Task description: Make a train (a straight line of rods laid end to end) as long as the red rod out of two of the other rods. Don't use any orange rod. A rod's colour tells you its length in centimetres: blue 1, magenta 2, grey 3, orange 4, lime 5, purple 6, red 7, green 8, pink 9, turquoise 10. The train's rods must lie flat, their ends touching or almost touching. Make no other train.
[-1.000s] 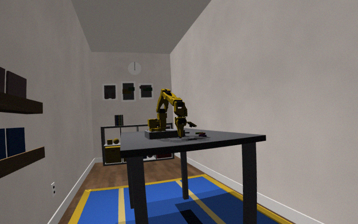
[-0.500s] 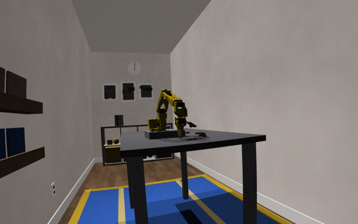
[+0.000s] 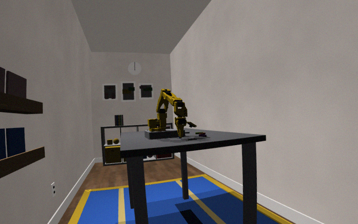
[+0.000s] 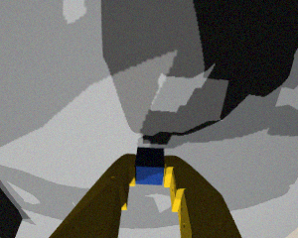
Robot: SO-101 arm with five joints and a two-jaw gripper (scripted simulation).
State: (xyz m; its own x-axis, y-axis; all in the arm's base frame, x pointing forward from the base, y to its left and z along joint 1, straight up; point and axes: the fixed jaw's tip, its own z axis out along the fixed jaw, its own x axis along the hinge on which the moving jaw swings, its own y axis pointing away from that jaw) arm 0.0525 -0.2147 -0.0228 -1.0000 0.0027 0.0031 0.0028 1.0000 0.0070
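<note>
- At nine o'clock of the exterior view, wall shelves (image 3: 11, 106) held dark boxes, well apart from the work.
- Toward the centre, the yellow arm (image 3: 167, 108) stood on its base (image 3: 151, 135) at the far part of the dark table (image 3: 192, 144), bent over with the gripper (image 3: 180, 135) pointing down close to the table top.
- At three o'clock of the gripper, a small cluster of rods (image 3: 201, 134) lay flat on the table; red, lime and purple could be made out, but their exact order and headings were too small to tell.
- In the wrist view, at six o'clock, the gripper (image 4: 150, 184) was clamped on the blue rod (image 4: 149, 169), which sat between the yellow fingertips, just above the grey surface.
- The blue rod looked like a stubby cube, so its long axis could not be told; one face pointed toward twelve o'clock, out past the fingertips.
- By judgement, it would handle as a light, stiff block with smooth faces, prone to twist or slip from a shallow pinch; the hold is best across two opposite flat sides, at the middle.
- By judgement, blue with purple makes the red length, so the blue rod must go end to end with the purple one.
</note>
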